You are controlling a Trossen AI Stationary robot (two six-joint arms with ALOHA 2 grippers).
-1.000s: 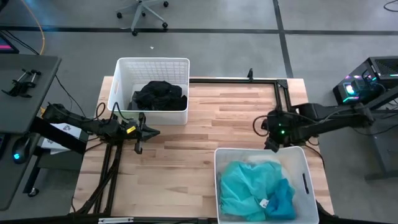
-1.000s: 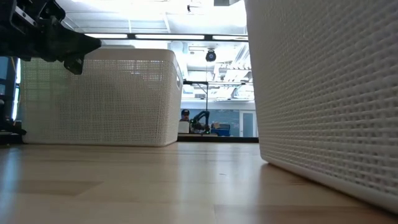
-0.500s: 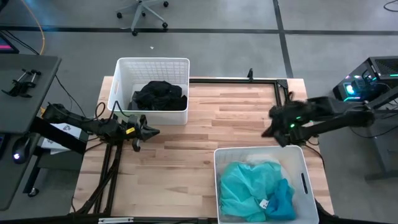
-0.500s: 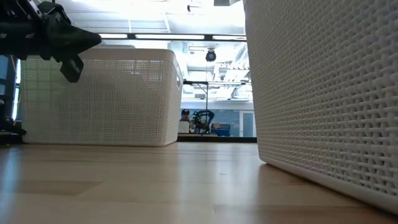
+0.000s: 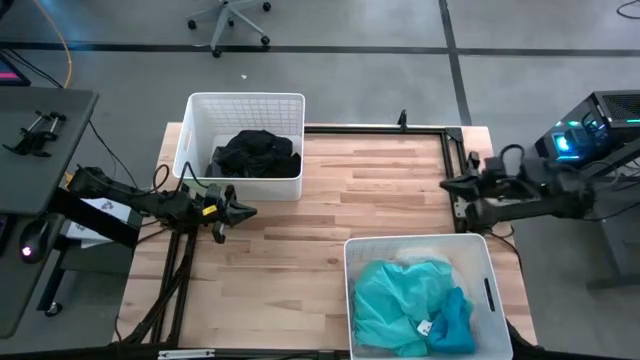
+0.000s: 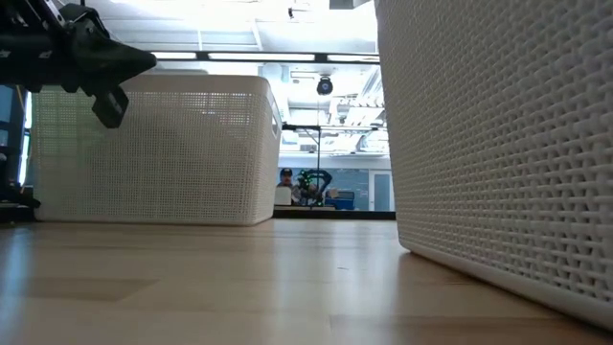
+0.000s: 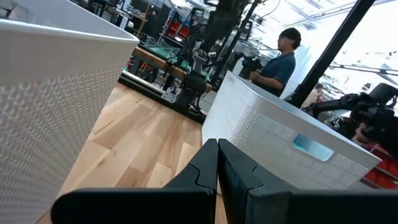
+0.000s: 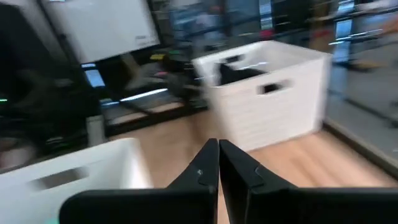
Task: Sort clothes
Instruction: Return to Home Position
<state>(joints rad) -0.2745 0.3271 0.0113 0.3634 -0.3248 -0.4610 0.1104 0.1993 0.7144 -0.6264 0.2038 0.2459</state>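
Black clothes (image 5: 255, 152) lie in the white bin (image 5: 196, 118) at the table's far left. Turquoise and bright blue clothes (image 5: 415, 305), over a bit of white cloth, lie in the white bin (image 5: 352, 262) at the near right. My left gripper (image 5: 248, 212) is shut and empty, level, just in front of the far-left bin; it also shows in the low view (image 6: 144, 63) and its wrist view (image 7: 217, 149). My right gripper (image 5: 447, 185) is shut and empty at the table's right edge, just beyond the far side of the near-right bin; its wrist view (image 8: 218, 149) shows the fingertips together.
A black metal frame (image 5: 380, 129) runs along the table's far edge and down its right side. Bare wood (image 5: 330, 190) lies between the two bins. A person (image 7: 278, 59) stands beyond the table in the left wrist view. An office chair (image 5: 230, 20) stands on the floor behind.
My right gripper has swung from above the near-right bin's far rim toward the table's right edge and turned about, staying shut. My left gripper has tipped slightly and otherwise kept its place.
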